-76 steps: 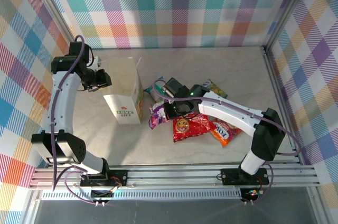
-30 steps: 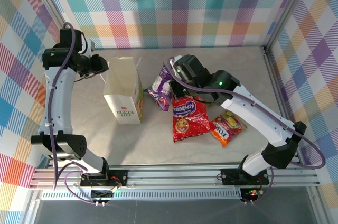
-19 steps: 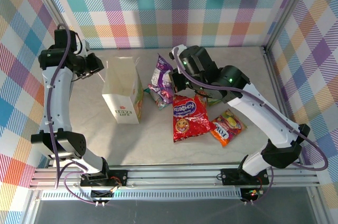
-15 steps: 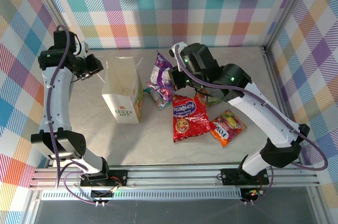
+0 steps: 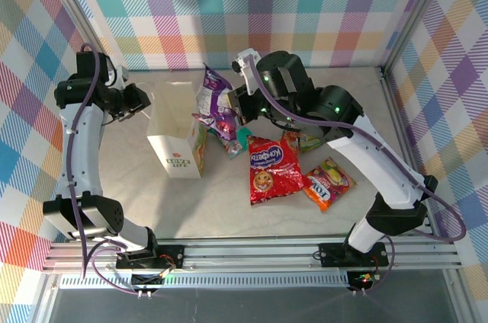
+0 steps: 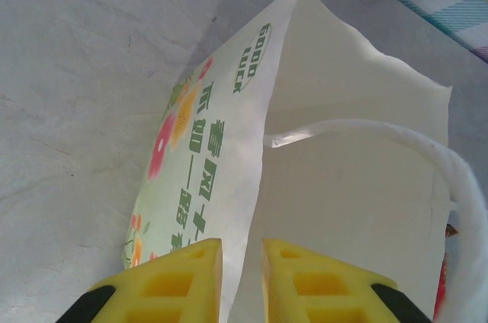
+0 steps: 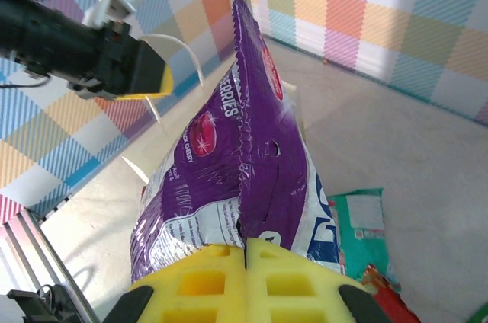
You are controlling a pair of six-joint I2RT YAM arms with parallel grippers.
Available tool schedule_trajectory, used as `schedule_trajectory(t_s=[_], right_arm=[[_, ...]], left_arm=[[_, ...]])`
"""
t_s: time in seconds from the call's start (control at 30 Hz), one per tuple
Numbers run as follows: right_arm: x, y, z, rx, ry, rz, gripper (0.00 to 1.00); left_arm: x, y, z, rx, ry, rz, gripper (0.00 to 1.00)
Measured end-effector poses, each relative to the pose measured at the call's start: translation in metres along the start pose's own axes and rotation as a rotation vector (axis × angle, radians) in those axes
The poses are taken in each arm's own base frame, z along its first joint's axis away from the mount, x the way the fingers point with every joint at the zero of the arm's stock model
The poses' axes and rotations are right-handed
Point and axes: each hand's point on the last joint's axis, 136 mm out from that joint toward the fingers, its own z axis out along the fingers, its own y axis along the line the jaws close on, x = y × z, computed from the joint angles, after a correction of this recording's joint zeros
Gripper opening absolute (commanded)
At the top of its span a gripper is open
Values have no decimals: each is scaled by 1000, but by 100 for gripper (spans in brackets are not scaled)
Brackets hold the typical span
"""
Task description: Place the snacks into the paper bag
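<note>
The purple packet (image 7: 229,163) is pinched at 1 end by the fully closed right tool (image 7: 245,258), its long axis running out beyond the fingertips, with the open-mouthed bag (image 5: 177,129) just to the left, its wall not nipped by the part-open left tool (image 6: 242,262).

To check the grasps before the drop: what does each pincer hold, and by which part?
Right pincer: purple packet, by one end. Left pincer: nothing.

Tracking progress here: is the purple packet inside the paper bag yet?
No, the right gripper holds the purple packet in the air beside the paper bag's open top.
</note>
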Motion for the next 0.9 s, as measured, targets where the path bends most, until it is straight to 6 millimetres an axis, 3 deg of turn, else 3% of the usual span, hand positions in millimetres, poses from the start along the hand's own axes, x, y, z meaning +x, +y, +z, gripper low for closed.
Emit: schedule_trajectory(t_s=[0.3, 0.57, 0.9], right_arm=[[-23, 30, 11, -84, -56, -45, 0], [-29, 41, 34, -116, -74, -62, 0], [-51, 63, 57, -202, -151, -62, 0]], left_arm=[[3, 2, 2, 21, 6, -22, 21], [9, 4, 6, 31, 23, -50, 21], [11, 1, 3, 47, 11, -62, 22]])
